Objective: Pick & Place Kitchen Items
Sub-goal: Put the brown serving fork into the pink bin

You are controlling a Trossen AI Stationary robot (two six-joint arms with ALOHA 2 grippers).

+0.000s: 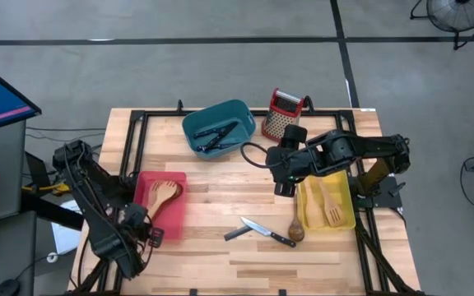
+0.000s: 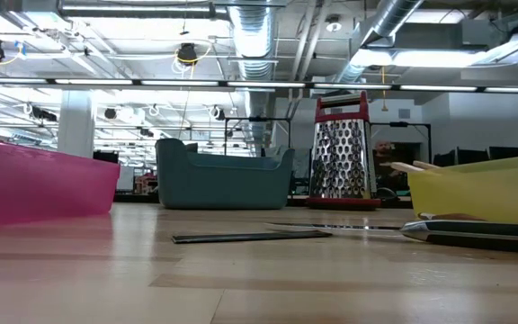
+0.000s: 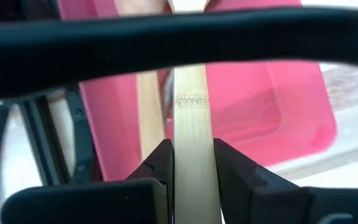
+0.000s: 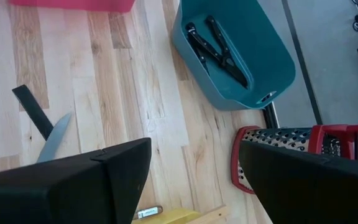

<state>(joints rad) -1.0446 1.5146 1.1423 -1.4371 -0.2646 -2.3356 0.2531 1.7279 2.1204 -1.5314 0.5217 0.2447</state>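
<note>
My left gripper [image 1: 144, 220] is at the near left corner of the red bin [image 1: 169, 220], shut on a pale wooden utensil [image 3: 191, 118] whose broad end [image 1: 164, 194] is over the bin. A second pale wooden piece [image 3: 149, 112] lies beside it in the bin. My right gripper [image 1: 285, 186] hangs open above the table middle, left of the yellow bin [image 1: 346, 220], with nothing between its fingers. On the table lie a black-handled knife [image 1: 263, 231], a dark strip [image 1: 235, 233] and a dark wooden spoon [image 1: 296, 227]. My left gripper pinches the pale utensil's flat handle [image 3: 192, 168] between its two fingers [image 3: 163, 165], one on each narrow edge. The fingers slant steeply down, and the handle runs out ahead of them into the red bin. Whether its broad end rests on the bin floor, I cannot tell.
The teal bin [image 1: 218, 127] at the far middle holds black-handled knives [image 4: 219, 50]. The red-topped grater [image 1: 285, 113] stands right of it. The yellow bin holds a pale wooden fork and spatula. Bare wood runs along the table's near edge.
</note>
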